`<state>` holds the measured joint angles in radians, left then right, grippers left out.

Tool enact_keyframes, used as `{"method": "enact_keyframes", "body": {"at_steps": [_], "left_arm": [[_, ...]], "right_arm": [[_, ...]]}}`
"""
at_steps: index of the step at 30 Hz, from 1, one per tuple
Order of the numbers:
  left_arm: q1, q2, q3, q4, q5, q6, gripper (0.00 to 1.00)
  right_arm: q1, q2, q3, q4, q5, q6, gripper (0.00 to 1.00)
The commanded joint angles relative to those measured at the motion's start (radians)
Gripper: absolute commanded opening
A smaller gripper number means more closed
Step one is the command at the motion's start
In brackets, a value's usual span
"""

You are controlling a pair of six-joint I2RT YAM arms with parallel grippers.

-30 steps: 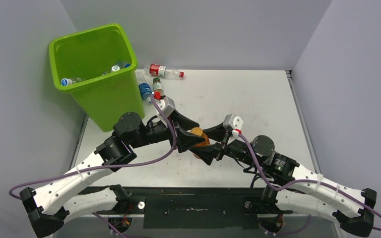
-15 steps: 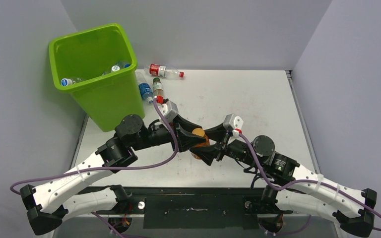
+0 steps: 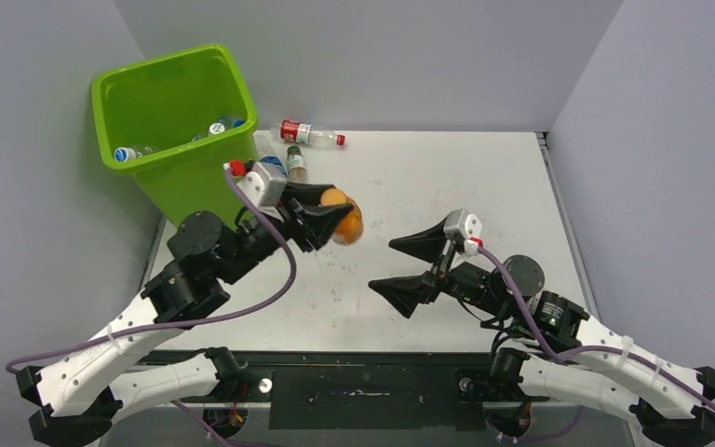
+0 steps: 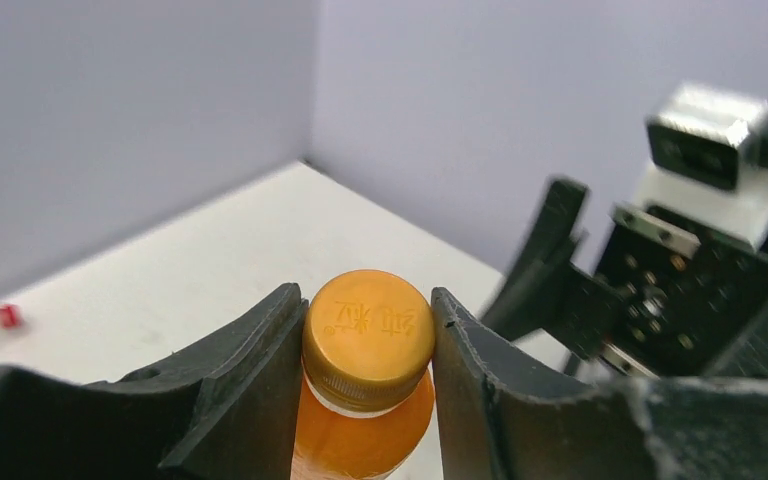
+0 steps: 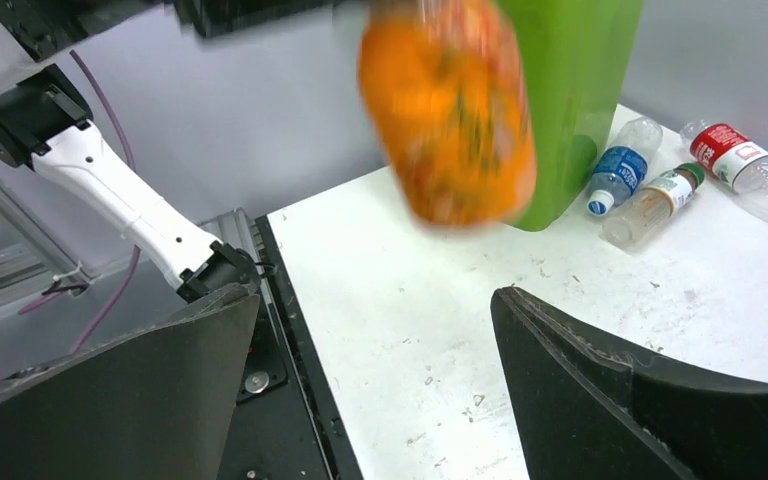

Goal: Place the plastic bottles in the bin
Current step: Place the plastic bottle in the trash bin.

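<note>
Left gripper (image 3: 333, 216): clamped on cap (image 4: 368, 325) of orange bottle (image 3: 347, 222), held above table (image 3: 447, 177), near right wall of bin (image 3: 195, 186).
Right gripper (image 3: 381, 264): spread wide, empty, over table's middle.
Bin: far-left corner, bottles (image 3: 219, 126) inside.
Loose bottles (image 3: 295, 160): three, lying at far edge just beside bin.

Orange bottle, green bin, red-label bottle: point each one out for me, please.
orange bottle (image 4: 368, 332): left wrist view, on its cap.
green bin (image 3: 200, 186): top view, on its near wall.
red-label bottle (image 3: 291, 130): top view, on its label.
</note>
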<state>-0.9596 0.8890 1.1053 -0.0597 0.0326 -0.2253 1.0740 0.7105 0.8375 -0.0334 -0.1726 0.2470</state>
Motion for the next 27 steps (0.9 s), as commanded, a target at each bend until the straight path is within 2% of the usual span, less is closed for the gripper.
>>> {"method": "enact_keyframes", "body": {"at_steps": [1, 2, 6, 8, 9, 12, 15, 17, 20, 23, 24, 25, 27], "left_arm": [[0.022, -0.041, 0.181, 0.036, -0.355, 0.236, 0.0], [0.026, -0.033, 0.219, 0.043, -0.428, 0.317, 0.0], [0.053, 0.068, 0.349, 0.241, -0.734, 0.661, 0.0], [0.132, 0.131, 0.409, 0.334, -0.782, 0.76, 0.0], [0.206, 0.161, 0.442, 0.332, -0.775, 0.736, 0.0], [0.47, 0.256, 0.548, 0.201, -0.699, 0.536, 0.0], [0.673, 0.353, 0.596, 0.147, -0.639, 0.437, 0.0], [0.797, 0.42, 0.653, 0.072, -0.566, 0.315, 0.0], [0.899, 0.491, 0.687, 0.068, -0.476, 0.197, 0.0], [0.924, 0.586, 0.761, 0.061, -0.447, 0.196, 0.0], [0.93, 0.627, 0.806, 0.013, -0.449, 0.191, 0.06], [0.93, 0.661, 0.844, -0.015, -0.466, 0.183, 0.33], [0.924, 0.684, 0.877, -0.018, -0.479, 0.167, 0.97]], "right_arm": [[-0.003, -0.07, 0.041, -0.035, 0.02, 0.012, 0.9], [-0.003, -0.082, 0.038, -0.037, 0.027, 0.011, 0.9], [-0.003, -0.107, 0.012, -0.023, 0.075, 0.015, 0.9], [-0.002, -0.108, -0.001, -0.012, 0.109, 0.017, 0.9], [-0.003, -0.105, -0.007, -0.009, 0.122, 0.017, 0.9], [-0.002, -0.082, -0.003, -0.007, 0.137, 0.015, 0.9], [-0.002, -0.051, 0.004, 0.002, 0.117, 0.026, 0.9], [-0.002, -0.039, -0.012, 0.024, 0.104, 0.034, 0.9], [-0.002, -0.016, -0.041, 0.071, 0.118, 0.05, 0.9], [-0.004, -0.003, -0.087, 0.114, 0.123, 0.068, 0.9], [-0.005, 0.002, -0.102, 0.13, 0.124, 0.072, 0.9], [-0.007, 0.01, -0.112, 0.14, 0.124, 0.072, 0.9], [-0.01, 0.028, -0.121, 0.149, 0.13, 0.07, 0.9]]}}
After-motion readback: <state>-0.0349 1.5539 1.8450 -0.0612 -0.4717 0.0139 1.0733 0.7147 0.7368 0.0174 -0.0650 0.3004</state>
